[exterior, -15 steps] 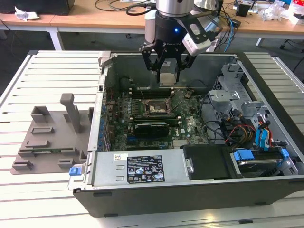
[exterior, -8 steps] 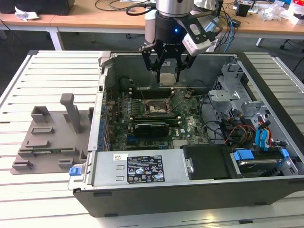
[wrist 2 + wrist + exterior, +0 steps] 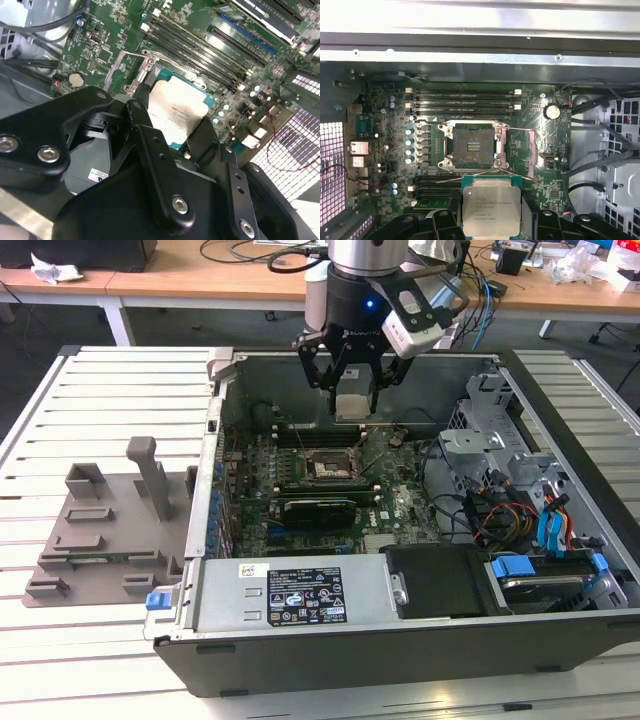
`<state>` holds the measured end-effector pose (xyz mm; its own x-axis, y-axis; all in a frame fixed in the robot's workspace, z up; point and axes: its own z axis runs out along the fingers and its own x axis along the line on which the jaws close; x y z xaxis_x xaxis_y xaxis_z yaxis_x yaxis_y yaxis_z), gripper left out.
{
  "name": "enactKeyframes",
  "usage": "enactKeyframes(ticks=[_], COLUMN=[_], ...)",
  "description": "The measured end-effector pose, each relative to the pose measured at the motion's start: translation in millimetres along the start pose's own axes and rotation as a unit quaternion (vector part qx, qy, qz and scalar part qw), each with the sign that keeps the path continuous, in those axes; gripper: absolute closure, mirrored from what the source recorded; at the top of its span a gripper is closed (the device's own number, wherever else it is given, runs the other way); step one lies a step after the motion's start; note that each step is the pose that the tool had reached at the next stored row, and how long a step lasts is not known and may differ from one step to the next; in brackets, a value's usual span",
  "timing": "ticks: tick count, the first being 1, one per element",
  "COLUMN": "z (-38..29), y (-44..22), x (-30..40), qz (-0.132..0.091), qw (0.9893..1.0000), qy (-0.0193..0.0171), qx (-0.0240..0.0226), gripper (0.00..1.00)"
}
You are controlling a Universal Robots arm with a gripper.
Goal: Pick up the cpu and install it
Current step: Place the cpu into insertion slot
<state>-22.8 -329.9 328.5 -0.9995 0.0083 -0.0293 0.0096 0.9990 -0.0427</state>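
Observation:
The cpu [image 3: 491, 207] is a flat square chip with a silver-white top and a thin green rim. My gripper [image 3: 355, 405] is shut on it, one black finger [image 3: 445, 222] on each side. It hangs inside the open computer case [image 3: 230, 370], above the green motherboard [image 3: 390, 495]. In the second wrist view the cpu [image 3: 177, 112] sits between the fingers [image 3: 206, 135] with the board below. The open socket [image 3: 472, 145] lies on the board, its metal frame [image 3: 517, 147] swung aside. In the exterior view the socket [image 3: 325, 465] is in front of and below the gripper.
Memory slots [image 3: 462, 100] run along two opposite sides of the socket. A drive cage with cables [image 3: 500, 475] fills the case at the exterior view's right, a labelled power supply [image 3: 300, 595] the front. A grey plastic parts holder lies on the slatted table at the left.

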Motion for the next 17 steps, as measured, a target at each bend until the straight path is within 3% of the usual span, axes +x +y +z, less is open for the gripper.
enactKeyframes(ticks=[2,3,5,7,12,17], z=[0.1,0.2,0.3,0.4,0.9,1.3], y=[0.0,0.0,0.0,0.0,0.0,0.1], x=[0.0,0.0,-0.1,0.0,0.0,0.0], qz=[0.033,0.058,0.067,0.085,0.129,0.149], qw=[0.9995,0.9983,0.9977,0.9964,0.9916,0.9888], qy=[0.0014,0.0025,0.0029,0.0036,0.0054,0.0063], qx=[0.0015,0.0027,0.0031,0.0039,0.0069,0.0080], gripper=[0.45,0.45,0.45,0.45,0.45,0.45])
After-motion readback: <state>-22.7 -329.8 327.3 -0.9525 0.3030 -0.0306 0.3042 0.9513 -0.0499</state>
